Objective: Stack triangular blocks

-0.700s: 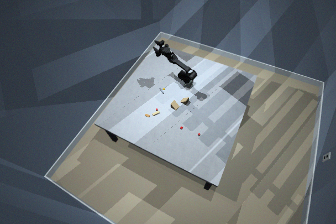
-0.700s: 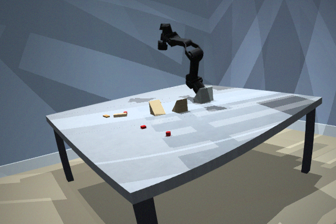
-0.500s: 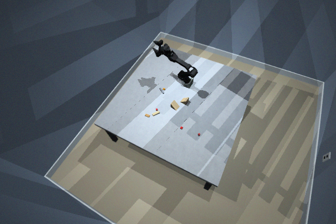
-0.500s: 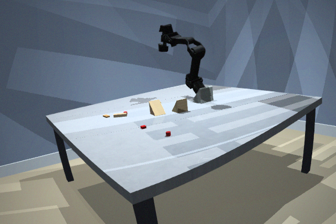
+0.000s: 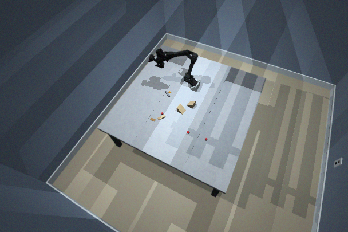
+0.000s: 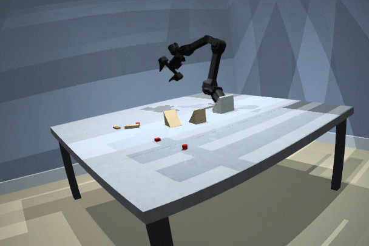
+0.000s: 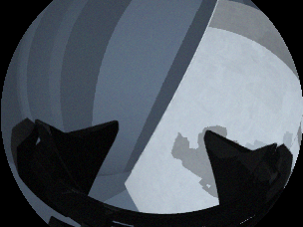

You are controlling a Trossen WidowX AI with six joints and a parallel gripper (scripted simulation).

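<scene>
One triangular wooden block stands on the table, its pale face toward the exterior camera. The other triangular block stands apart, a short gap away, and looks darker in the exterior view. Neither block shows in the wrist view. My gripper is open and empty, fingers wide apart. It hangs high above the table's far left side, well away from both blocks.
The table holds red pieces, a notched tan strip, a small brown piece, a grey bar and an orange piece. A pale grey wedge-shaped mount is at the arm's base.
</scene>
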